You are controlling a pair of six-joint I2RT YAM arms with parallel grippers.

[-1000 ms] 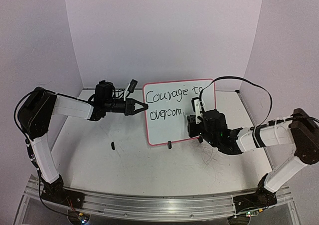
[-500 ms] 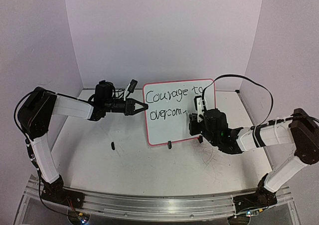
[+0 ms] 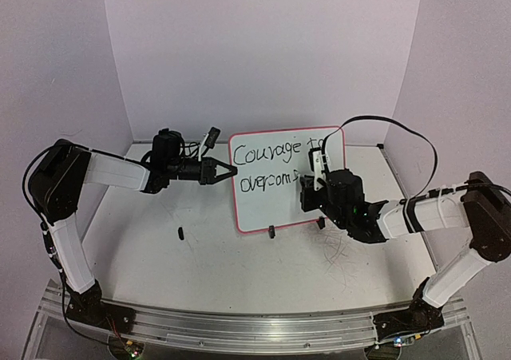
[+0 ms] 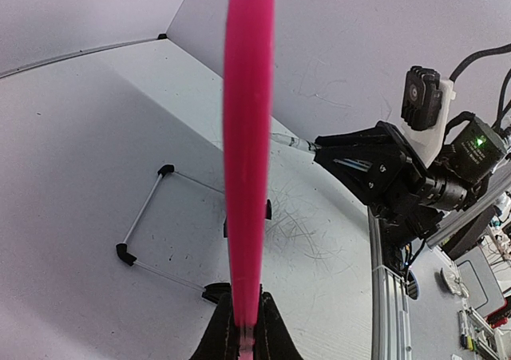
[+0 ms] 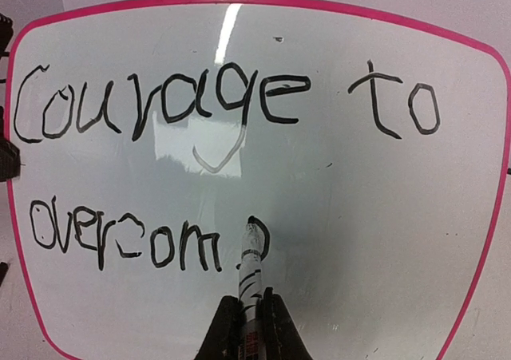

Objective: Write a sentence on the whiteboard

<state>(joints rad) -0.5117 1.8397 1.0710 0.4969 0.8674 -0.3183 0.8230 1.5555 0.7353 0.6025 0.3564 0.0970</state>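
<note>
The whiteboard [image 3: 275, 204] stands upright at mid-table, red-pink framed, with "Courage to" over "overcom" in black ink. My left gripper [image 3: 231, 171] is shut on its left frame edge. In the left wrist view that edge is a pink strip [image 4: 247, 136] rising from the closed left gripper [image 4: 247, 312]. My right gripper [image 3: 307, 183] is shut on a marker [image 5: 251, 264] with a striped barrel. Its tip touches the whiteboard [image 5: 359, 216] just right of the "m", inside a fresh curved stroke. The right gripper [image 5: 251, 312] sits low in its own view.
Two black clip feet [image 3: 272, 231] hold the board's bottom edge. A loose black clip [image 3: 180, 233] lies on the table to the left. Ink scribbles [image 3: 343, 252] mark the tabletop at right. Walls enclose three sides.
The right gripper has drawn a new curved stroke after "overcom". The left arm and the board have not moved.
</note>
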